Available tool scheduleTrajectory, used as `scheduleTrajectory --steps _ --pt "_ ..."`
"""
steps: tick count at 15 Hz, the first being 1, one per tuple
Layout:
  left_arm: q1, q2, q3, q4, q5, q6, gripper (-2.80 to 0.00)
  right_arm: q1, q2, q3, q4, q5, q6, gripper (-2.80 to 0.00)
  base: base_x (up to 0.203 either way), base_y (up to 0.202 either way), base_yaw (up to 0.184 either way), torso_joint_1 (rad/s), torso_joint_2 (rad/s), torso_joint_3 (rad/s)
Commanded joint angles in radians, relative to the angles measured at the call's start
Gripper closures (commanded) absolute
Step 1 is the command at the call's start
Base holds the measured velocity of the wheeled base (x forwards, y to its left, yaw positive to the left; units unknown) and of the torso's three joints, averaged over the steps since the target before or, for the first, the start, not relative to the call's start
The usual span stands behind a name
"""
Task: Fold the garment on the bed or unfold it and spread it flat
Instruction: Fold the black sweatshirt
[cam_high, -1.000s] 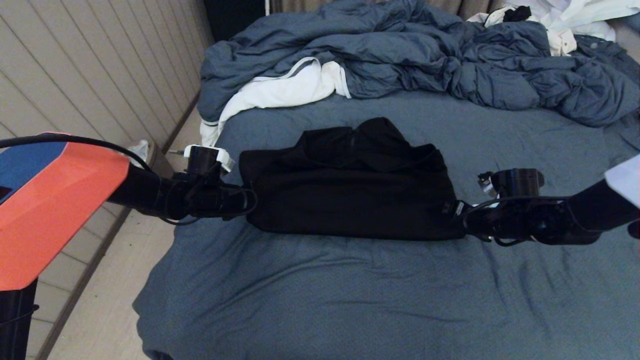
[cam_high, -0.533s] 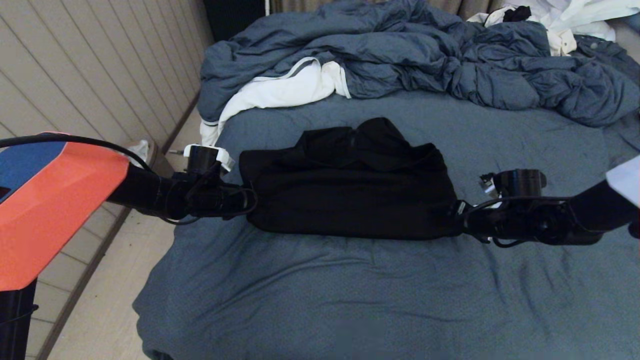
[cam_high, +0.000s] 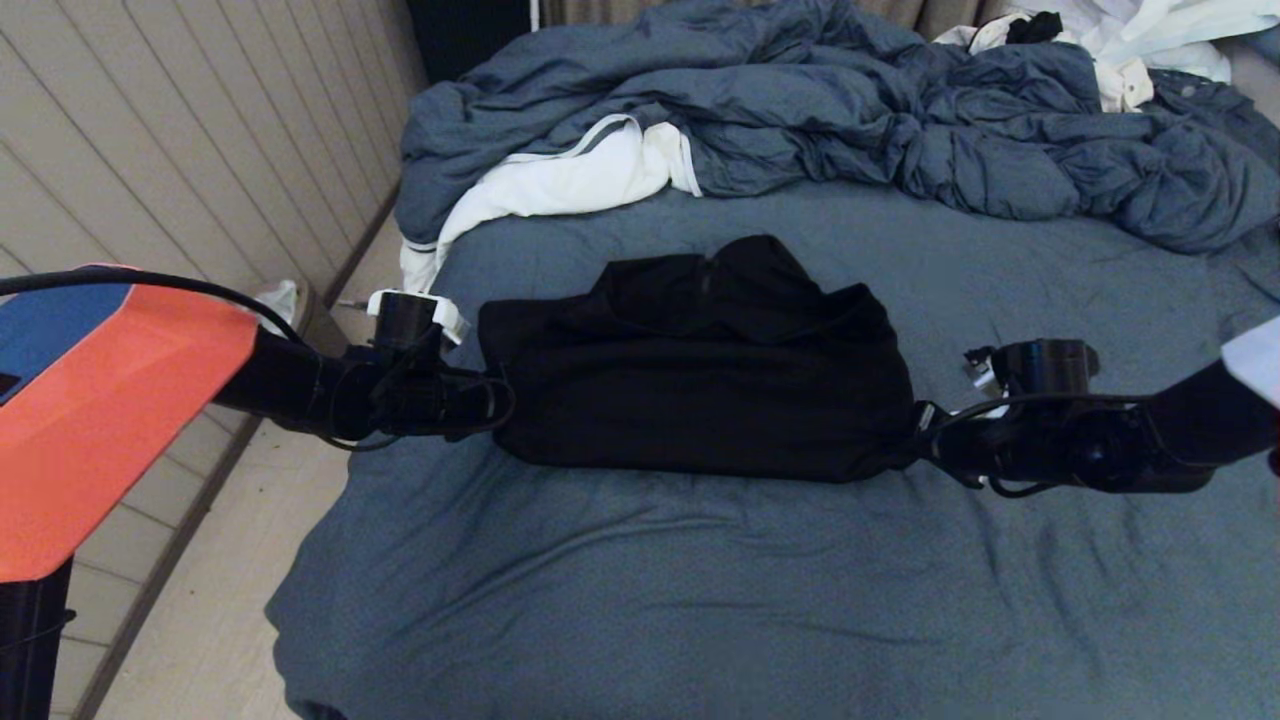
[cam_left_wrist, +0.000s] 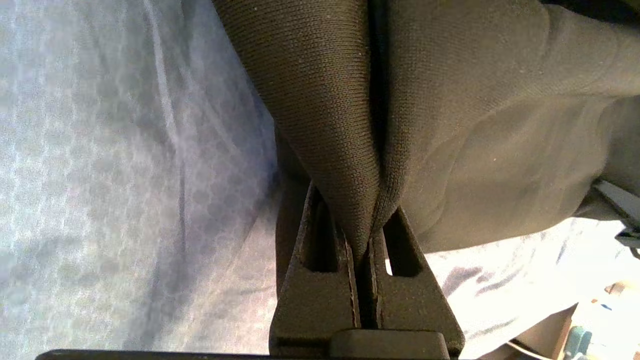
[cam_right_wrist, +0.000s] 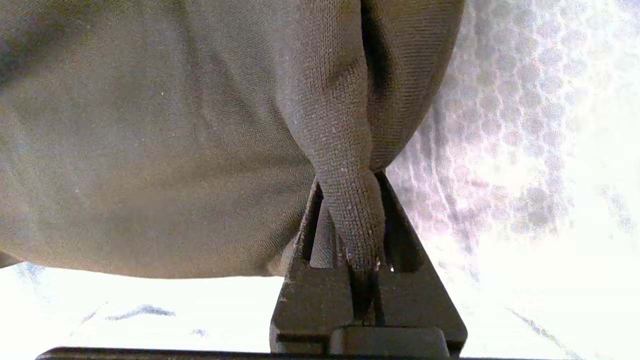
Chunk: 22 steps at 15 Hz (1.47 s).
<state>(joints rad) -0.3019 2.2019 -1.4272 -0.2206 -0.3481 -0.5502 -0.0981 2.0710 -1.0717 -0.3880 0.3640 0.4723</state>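
One plain black hooded sweatshirt garment (cam_high: 700, 375), folded into a wide bundle with its hood bunched along the far edge, lies near the middle of one wide bed (cam_high: 700, 590) covered in a blue-grey heathered sheet. Two black robot arms reach in low from either side, one at each end of the bundle. The left end effector (cam_high: 497, 400) is at the garment's left edge; the left wrist view shows its two fingers (cam_left_wrist: 320, 270) clamped together on a pinched fold of black knit fabric (cam_left_wrist: 350, 150). The right end effector (cam_high: 912, 442) is at the garment's near right corner; the right wrist view shows it likewise clenched on a narrow pleat of the same fabric (cam_right_wrist: 350, 215). At the head of the bed sits one rumpled blue-grey duvet with a white garment at its near left edge, and a heap of white clothing (cam_high: 1140, 40) lies at the far right corner.
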Motion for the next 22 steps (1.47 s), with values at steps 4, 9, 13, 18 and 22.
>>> scheduleTrajectory --steps 4,9,13,18,22 --pt "-0.018 -0.066 0.044 0.002 -0.004 -0.038 0.00 0.003 -0.048 0.026 0.043 0.004 0.001 0.00 0.000 0.000 0.000 0.000 0.00 0.000" --pt "-0.024 -0.182 0.204 0.011 -0.030 -0.050 0.00 -0.020 -0.131 0.125 0.078 0.056 -0.011 0.00 0.000 0.000 0.000 0.000 0.00 0.000" --pt "-0.037 -0.294 0.376 -0.009 -0.045 -0.049 0.00 -0.038 -0.201 0.237 0.078 0.094 -0.056 0.00 0.000 0.000 0.000 0.000 0.00 0.000" --pt "-0.064 -0.394 0.652 -0.143 -0.060 -0.050 0.00 -0.116 -0.261 0.439 0.072 0.115 -0.188 0.00 0.000 0.000 0.000 0.000 0.00 0.000" --pt "-0.072 -0.373 0.775 -0.327 -0.060 -0.056 0.00 -0.148 -0.260 0.484 0.070 0.143 -0.238 0.00 0.000 0.000 0.000 0.000 0.00 0.000"
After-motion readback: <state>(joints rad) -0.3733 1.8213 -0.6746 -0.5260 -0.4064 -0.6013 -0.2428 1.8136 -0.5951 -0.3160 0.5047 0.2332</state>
